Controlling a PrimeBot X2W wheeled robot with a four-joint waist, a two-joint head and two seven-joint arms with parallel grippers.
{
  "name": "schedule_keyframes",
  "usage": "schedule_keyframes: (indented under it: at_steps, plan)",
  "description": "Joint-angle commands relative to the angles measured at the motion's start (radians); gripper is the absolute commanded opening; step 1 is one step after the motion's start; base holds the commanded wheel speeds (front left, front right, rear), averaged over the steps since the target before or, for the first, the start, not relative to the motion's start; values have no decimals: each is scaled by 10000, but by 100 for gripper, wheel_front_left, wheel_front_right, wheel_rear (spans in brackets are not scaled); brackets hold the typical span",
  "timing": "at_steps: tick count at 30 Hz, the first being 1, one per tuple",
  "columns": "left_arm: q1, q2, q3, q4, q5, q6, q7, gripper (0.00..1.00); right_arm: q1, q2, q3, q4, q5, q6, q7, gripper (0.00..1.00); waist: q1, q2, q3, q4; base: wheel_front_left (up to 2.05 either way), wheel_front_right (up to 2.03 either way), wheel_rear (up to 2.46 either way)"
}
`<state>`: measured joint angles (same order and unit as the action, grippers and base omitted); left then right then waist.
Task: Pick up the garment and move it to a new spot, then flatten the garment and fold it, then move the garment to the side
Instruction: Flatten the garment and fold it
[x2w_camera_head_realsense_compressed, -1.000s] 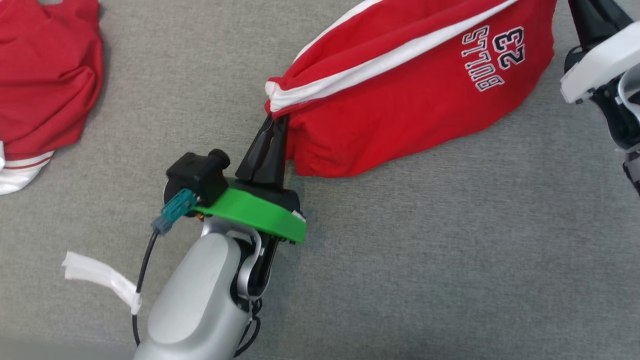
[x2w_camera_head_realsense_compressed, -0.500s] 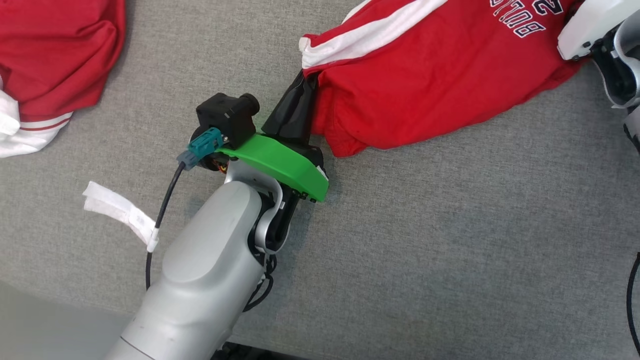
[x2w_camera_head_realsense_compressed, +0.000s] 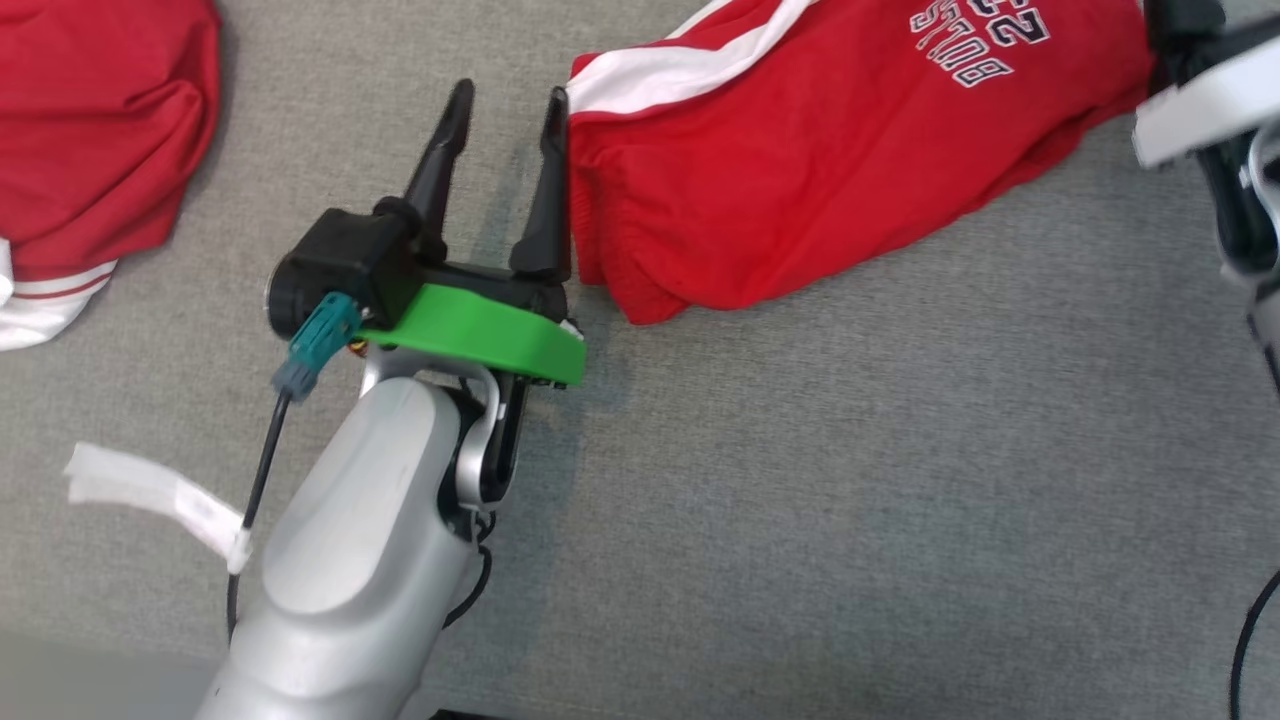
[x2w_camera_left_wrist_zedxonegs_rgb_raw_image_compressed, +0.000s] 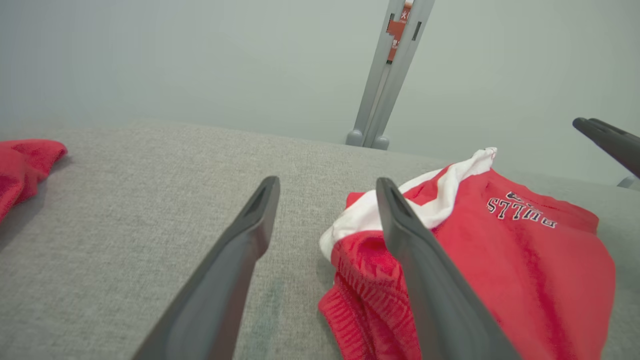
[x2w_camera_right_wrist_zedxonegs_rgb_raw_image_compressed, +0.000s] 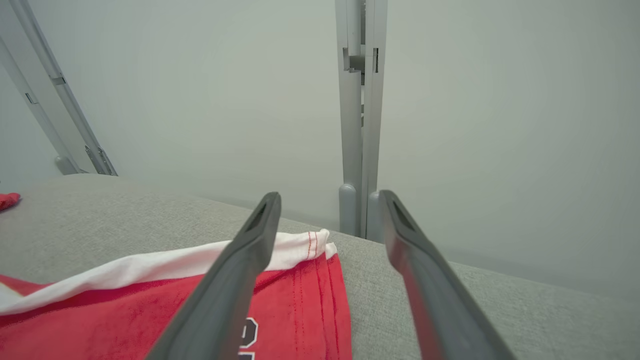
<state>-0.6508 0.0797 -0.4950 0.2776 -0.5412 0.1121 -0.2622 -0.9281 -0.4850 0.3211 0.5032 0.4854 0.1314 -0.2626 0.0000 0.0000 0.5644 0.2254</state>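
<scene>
Across the grey woven surface (x2w_camera_head_realsense_compressed: 800, 500), the red garment (x2w_camera_head_realsense_compressed: 800, 180) lies bunched at the upper right. It looks like light, limp knit that will probably sag, so it is best pinched at its white-banded hem corners. The left gripper (x2w_camera_head_realsense_compressed: 508, 95) stands wide and empty just beside that hem; the right gripper (x2w_camera_right_wrist_zedxonegs_rgb_raw_image_compressed: 328, 196), equally wide, holds nothing.

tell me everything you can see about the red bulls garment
The red garment is soft, knit-looking fabric with a white stripe and BULLS 23 lettering. It lies loosely bunched and creased on the grey cloth surface, held by nothing. The left gripper, jaws open, sits right beside its striped end.
</scene>
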Motion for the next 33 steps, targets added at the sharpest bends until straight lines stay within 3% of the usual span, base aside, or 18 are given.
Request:
schedule_keyframes:
  at_steps: [1,6,11,19,33]
  plan:
    - [356,102,223,-307,389,52,-28,100,644,173,-427,-568,-363,-14,-25,100,0,0,-372,-404,0,0,0]
    - [890,188,955,-967,1384,80,-31,100,2399,896,-1701,-2265,-1139,-14,-28,100,0,0,-795,-932,0,0,0]
    - [1284,329,1612,-937,1872,95,-22,100,3853,1594,-2334,-3369,-1609,-14,-27,100,0,0,-1269,-1494,0,0,0]
    - [2051,577,2219,-571,2259,-47,-23,100,5869,2519,-2696,-4160,-1905,-14,-28,100,0,0,-1989,-2185,0,0,0]
    - [3590,335,2893,-361,2593,-254,-22,100,7730,3014,-2597,-4697,-2111,-14,-19,100,0,0,-2991,-2467,0,0,0]
